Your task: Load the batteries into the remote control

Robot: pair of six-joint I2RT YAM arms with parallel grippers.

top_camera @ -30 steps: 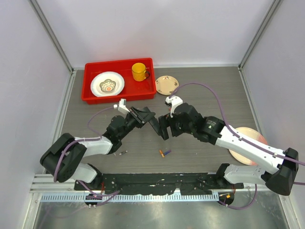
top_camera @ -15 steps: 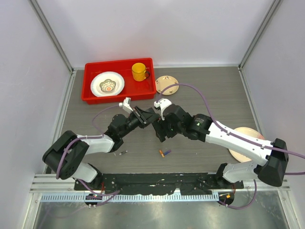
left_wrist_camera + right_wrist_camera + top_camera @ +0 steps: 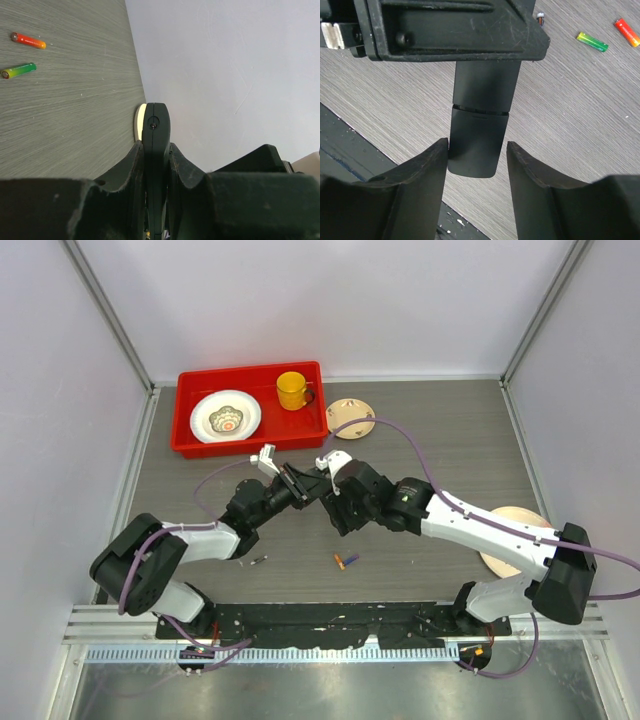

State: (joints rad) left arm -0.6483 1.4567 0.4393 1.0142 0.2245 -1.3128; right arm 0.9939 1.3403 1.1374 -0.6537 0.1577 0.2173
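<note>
While remote control in left pincer, print on batteries seemingly illegible.

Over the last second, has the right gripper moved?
Yes: the right gripper shifted leftward, toward the red tray's right end, in the top view.
</note>
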